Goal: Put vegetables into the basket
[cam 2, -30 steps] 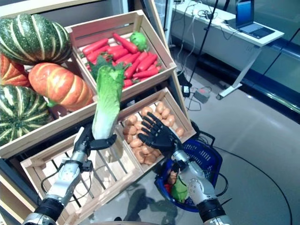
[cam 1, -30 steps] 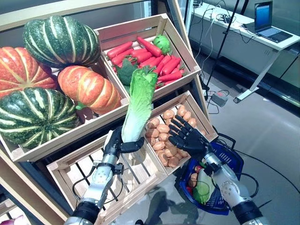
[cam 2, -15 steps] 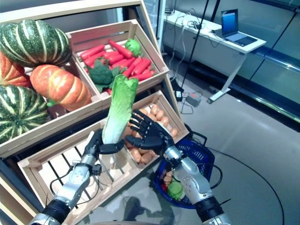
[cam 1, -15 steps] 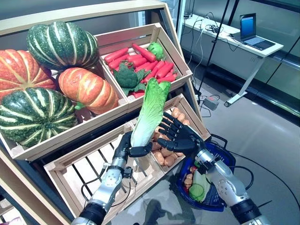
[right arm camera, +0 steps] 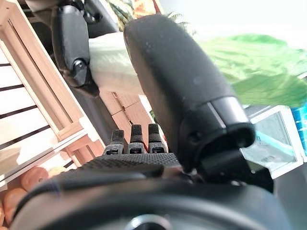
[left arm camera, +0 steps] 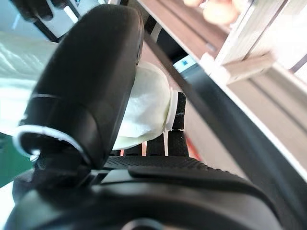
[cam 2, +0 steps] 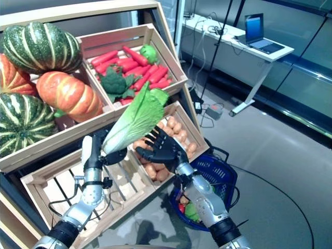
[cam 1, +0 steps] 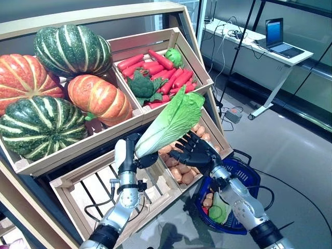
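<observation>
Left hand (cam 1: 136, 155) clenched round the lettuce (cam 1: 170, 121) stalk, leaves tilted toward right hand (cam 1: 193, 154), which is released, fingers spread, likely for handover above basket (cam 1: 248, 179).

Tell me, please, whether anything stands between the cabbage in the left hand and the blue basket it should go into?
Yes. The right hand, fingers spread, sits just under the leafy end of the cabbage, which the left hand grips by its white stem. That hand and its forearm lie directly between the cabbage and the blue basket on the floor.
</observation>
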